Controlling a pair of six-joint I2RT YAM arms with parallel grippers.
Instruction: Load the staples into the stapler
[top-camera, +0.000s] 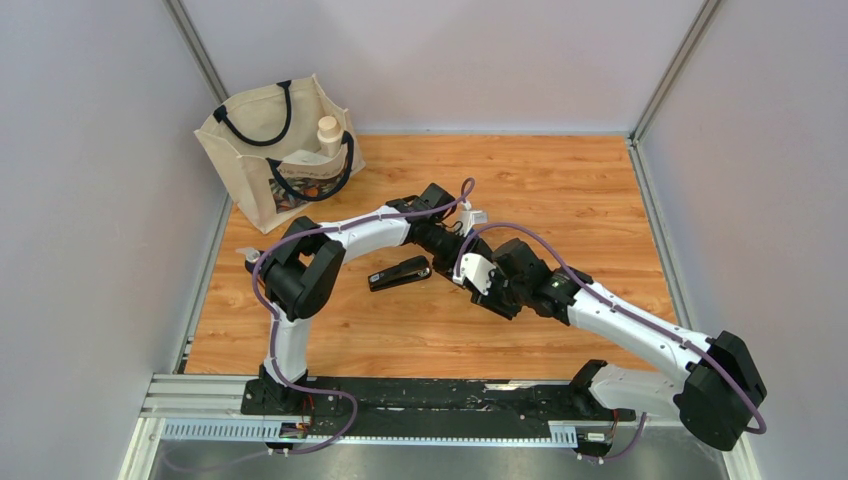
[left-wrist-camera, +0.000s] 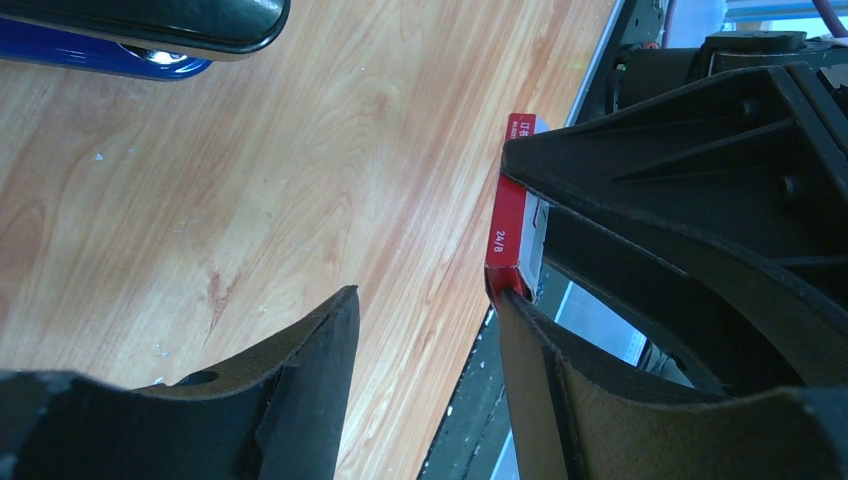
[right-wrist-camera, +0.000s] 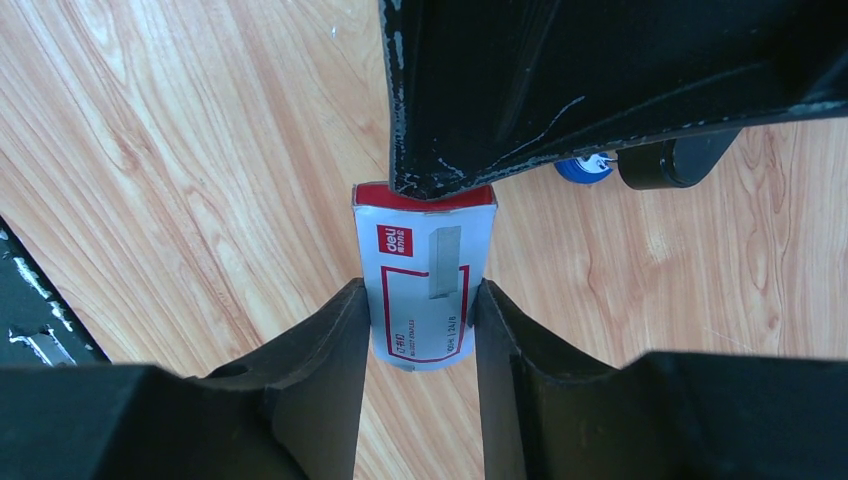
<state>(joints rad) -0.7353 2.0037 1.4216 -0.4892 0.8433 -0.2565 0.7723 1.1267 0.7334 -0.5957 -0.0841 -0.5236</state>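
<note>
The staples box (right-wrist-camera: 425, 260), white with red print, is clamped by its long sides between my right gripper (right-wrist-camera: 420, 300) fingers, held above the wooden table. My left gripper (left-wrist-camera: 425, 300) is open. Its right fingertip (left-wrist-camera: 510, 300) touches the end of the box's red edge (left-wrist-camera: 508, 225), and nothing lies between its fingers. The two grippers meet at the table's middle, left (top-camera: 455, 252) and right (top-camera: 468, 268). The stapler (top-camera: 400, 272), blue with a black top, lies on the table just left of them. Its blue base (left-wrist-camera: 100, 55) shows in the left wrist view.
A cream tote bag (top-camera: 280, 150) holding a white bottle (top-camera: 328, 135) stands at the back left. Grey walls enclose the table. A black rail (top-camera: 430, 398) with the arm bases runs along the near edge.
</note>
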